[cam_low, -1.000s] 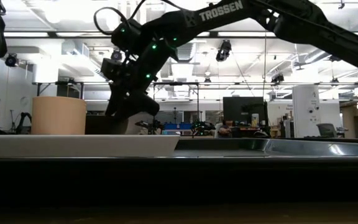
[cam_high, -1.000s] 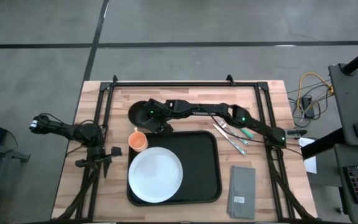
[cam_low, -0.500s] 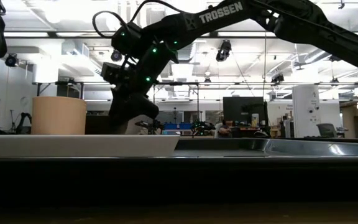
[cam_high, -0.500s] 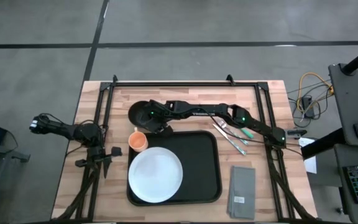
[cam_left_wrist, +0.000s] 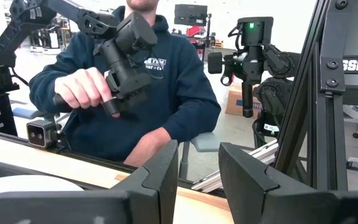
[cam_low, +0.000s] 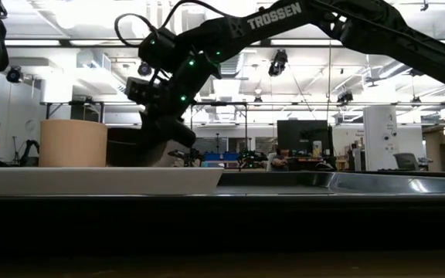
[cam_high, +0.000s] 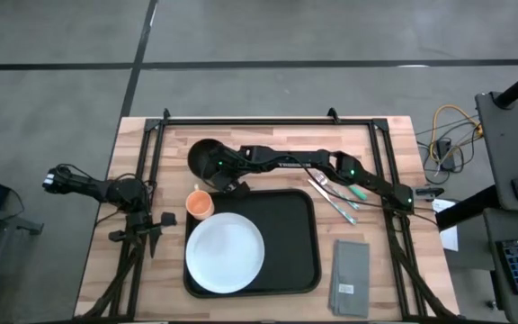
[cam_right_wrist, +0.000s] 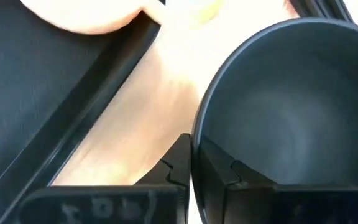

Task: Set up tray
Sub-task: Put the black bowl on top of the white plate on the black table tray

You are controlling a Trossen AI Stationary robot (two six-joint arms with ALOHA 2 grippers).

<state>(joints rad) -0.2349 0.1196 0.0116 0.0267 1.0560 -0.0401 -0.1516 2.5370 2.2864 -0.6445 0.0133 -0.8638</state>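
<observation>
The black tray (cam_high: 290, 236) lies at the table's middle with a white plate (cam_high: 225, 254) on its left half. An orange cup (cam_high: 199, 203) stands on the tray in its far left corner. Beyond the cup is a black bowl (cam_high: 207, 157), and my right gripper (cam_high: 229, 183) is shut on its rim. My left gripper (cam_high: 156, 232) waits open at the table's left edge, nothing between its fingers (cam_left_wrist: 160, 171). My right gripper pinches the bowl's rim (cam_right_wrist: 197, 134) on the side nearest the tray. One finger (cam_right_wrist: 219, 174) is inside the bowl and the other finger (cam_right_wrist: 178, 165) is outside. The fingers come slanting down from the table's right.
Cutlery with green handles (cam_high: 335, 193) lies on the table right of the tray, and a grey folded napkin (cam_high: 351, 277) lies at the near right. Black frame rails run along the table's left, right and far edges. A person sits beyond the table in the left wrist view.
My right gripper has shut on the bowl's rim after standing open over it. The bowl now stands a little higher behind the cup in the low view than before.
</observation>
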